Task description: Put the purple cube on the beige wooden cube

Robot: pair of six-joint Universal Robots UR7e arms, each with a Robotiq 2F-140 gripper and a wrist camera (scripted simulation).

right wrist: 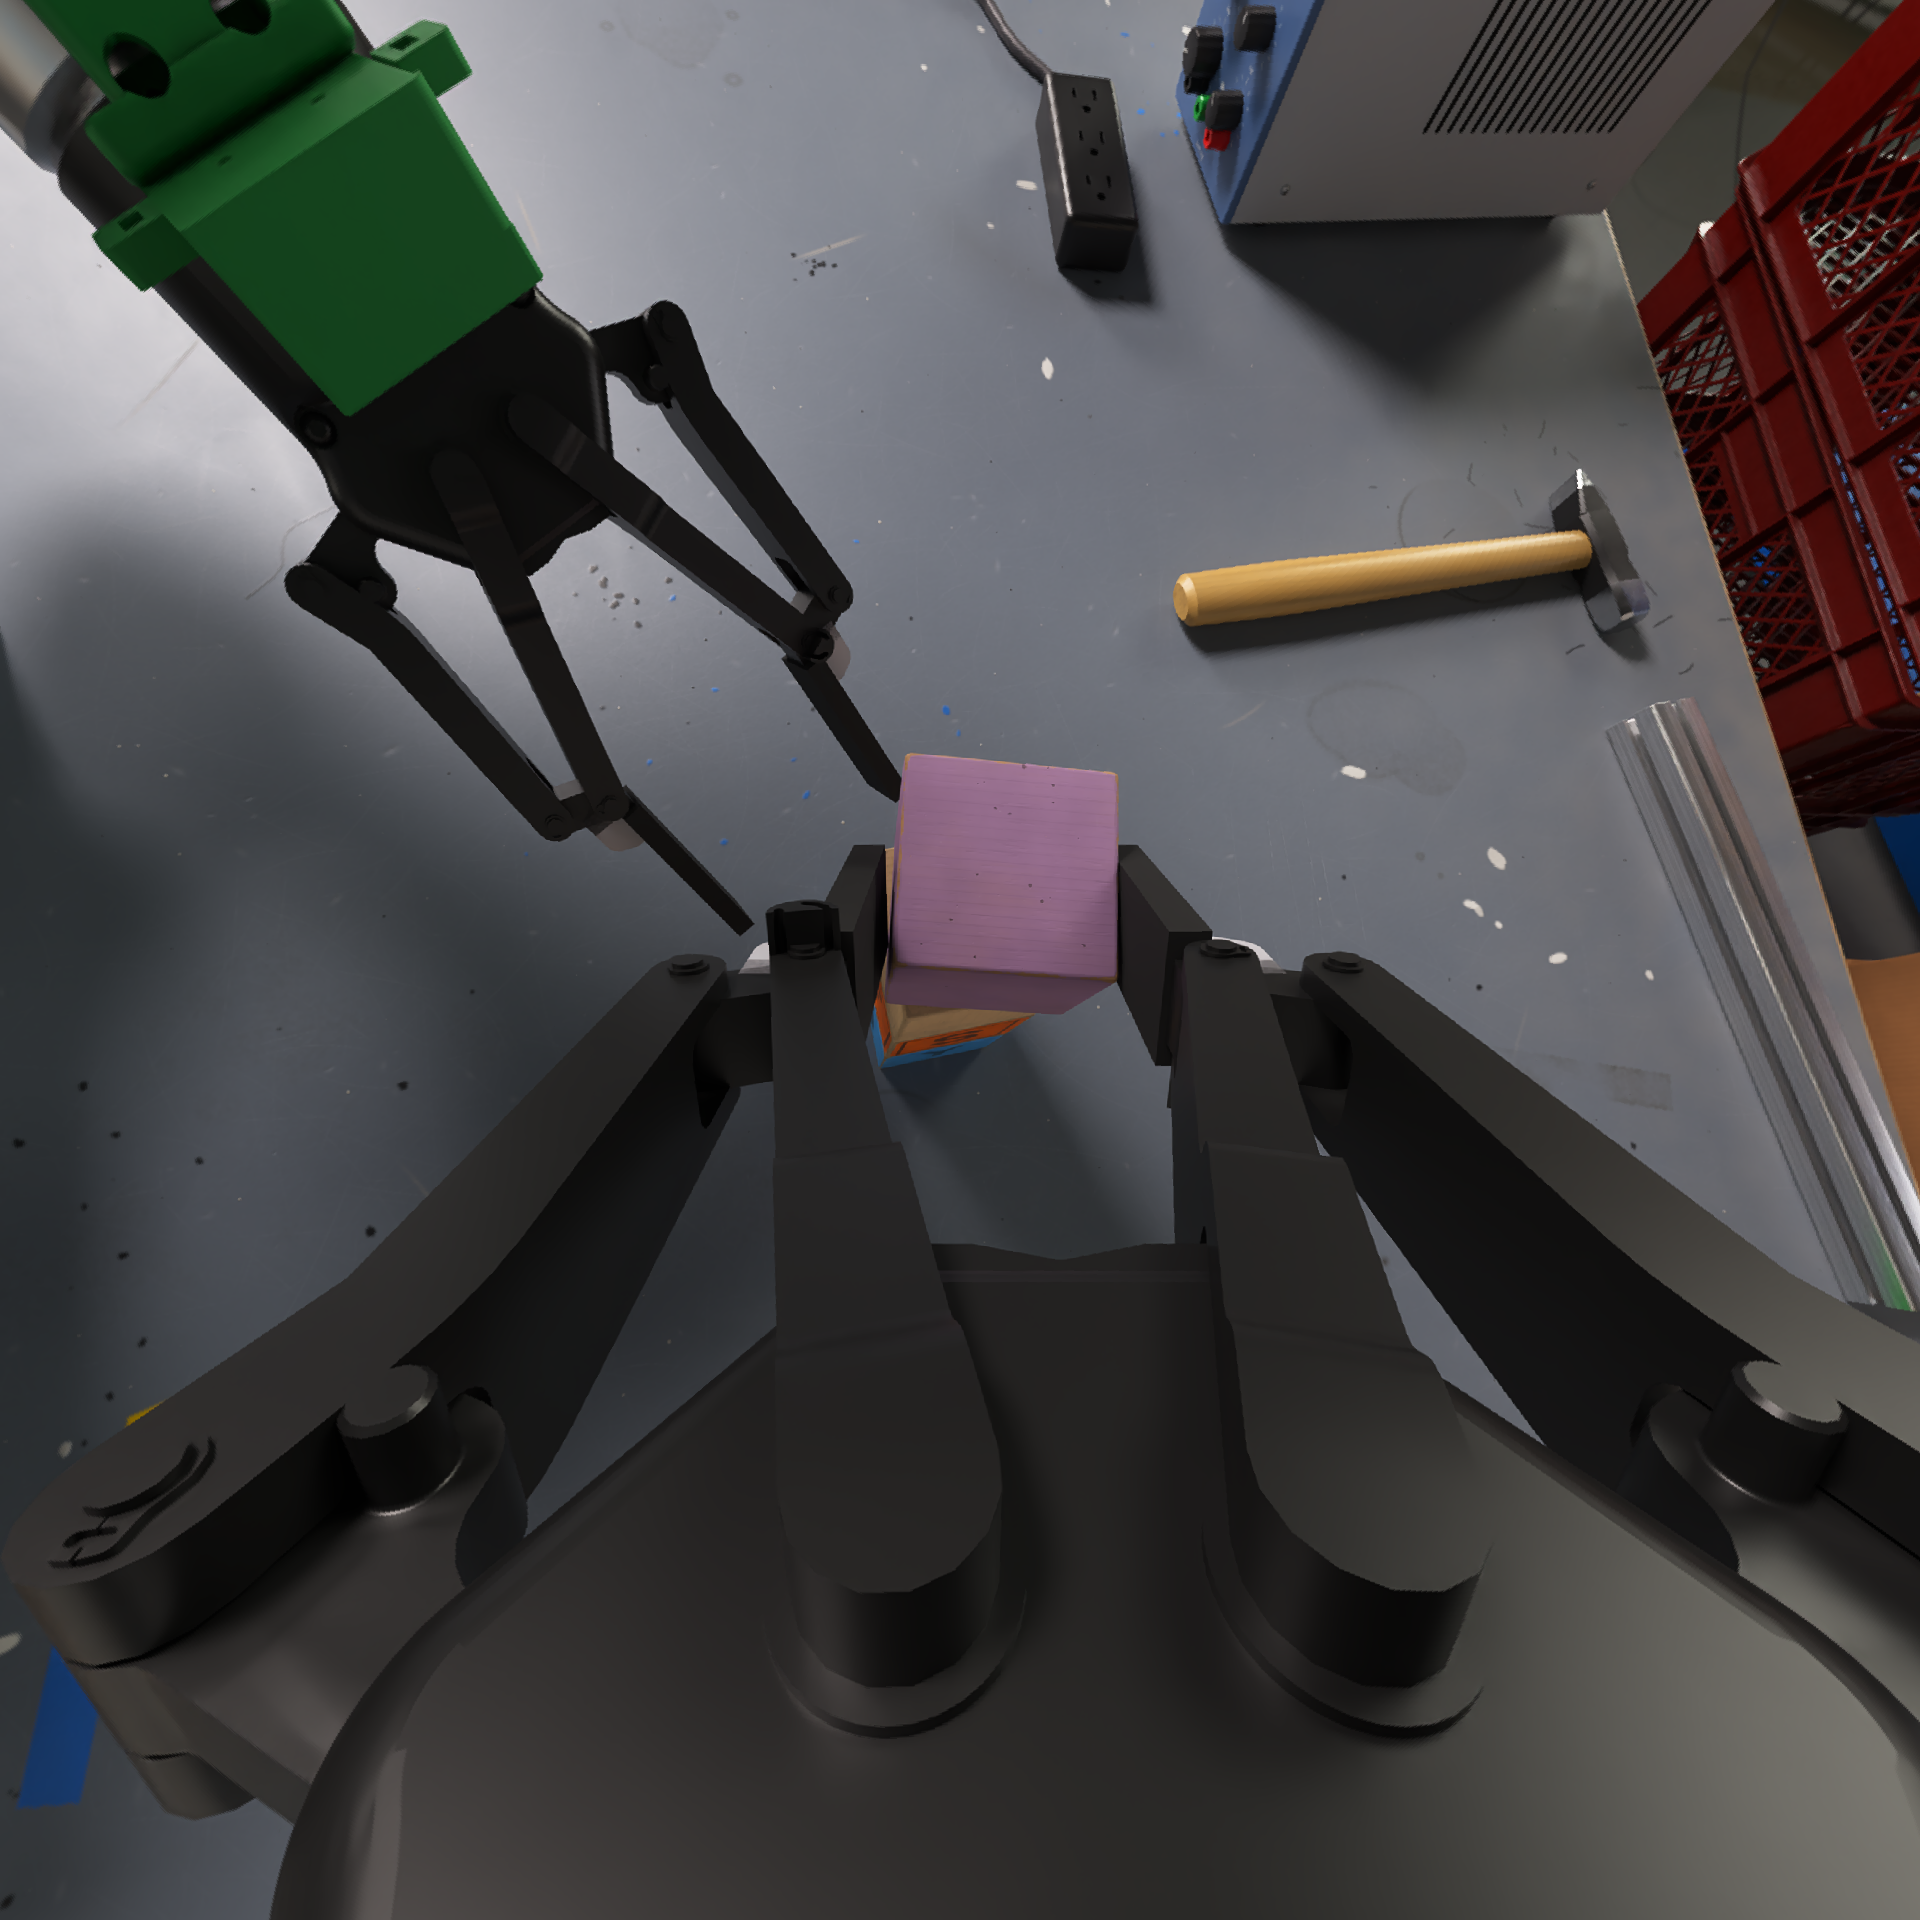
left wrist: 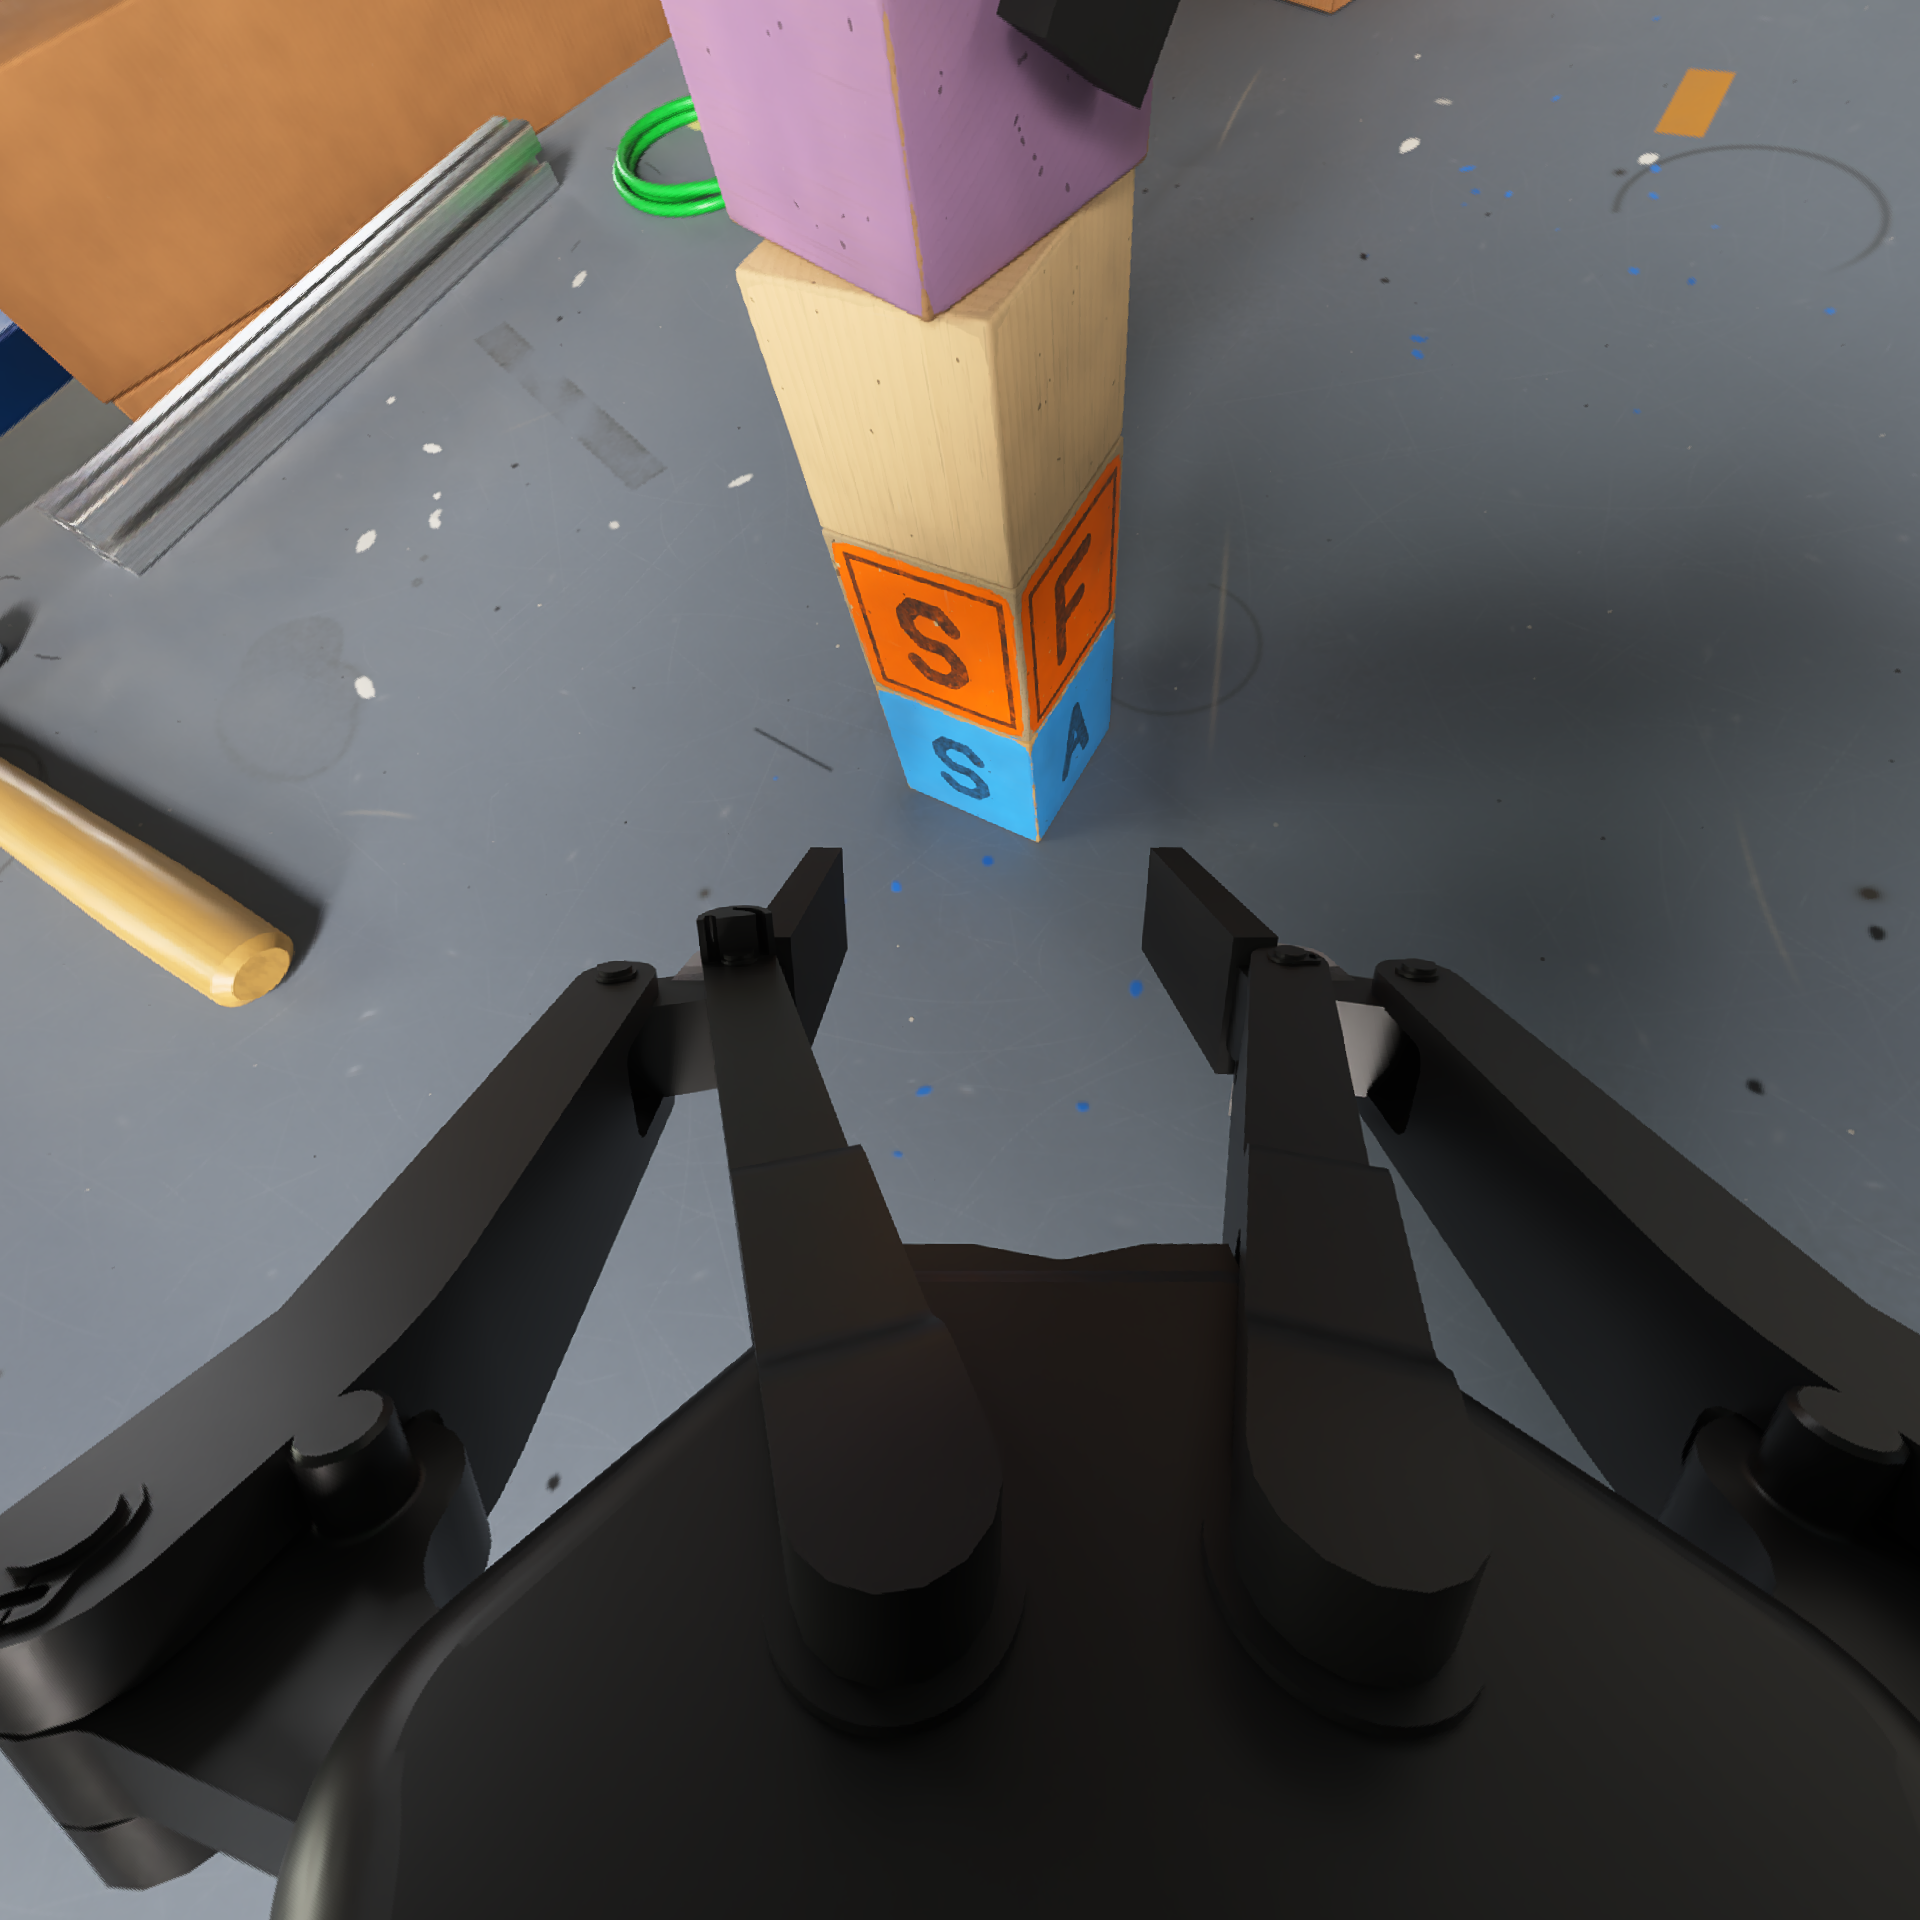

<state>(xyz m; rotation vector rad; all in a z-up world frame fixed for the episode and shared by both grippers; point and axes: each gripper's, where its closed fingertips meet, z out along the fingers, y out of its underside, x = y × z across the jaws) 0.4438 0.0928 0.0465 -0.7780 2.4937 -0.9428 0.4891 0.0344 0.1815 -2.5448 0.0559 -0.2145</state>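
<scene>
Purple cube (right wrist: 1003,878) btwn right gripper (right wrist: 995,914) fingers

A hammer (right wrist: 1403,571) with a wooden handle lies at right of the right wrist view, below a black power strip (right wrist: 1086,171) and a grey-blue box with switches (right wrist: 1455,104); red crates (right wrist: 1818,416) fill the right edge, an aluminium bar (right wrist: 1756,987) beneath them. A green cable coil (left wrist: 660,166) sits top centre in the left wrist view.

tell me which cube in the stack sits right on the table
The blue cube, at the very bottom; the orange cube, beige wooden cube and purple cube are stacked above it.
</scene>
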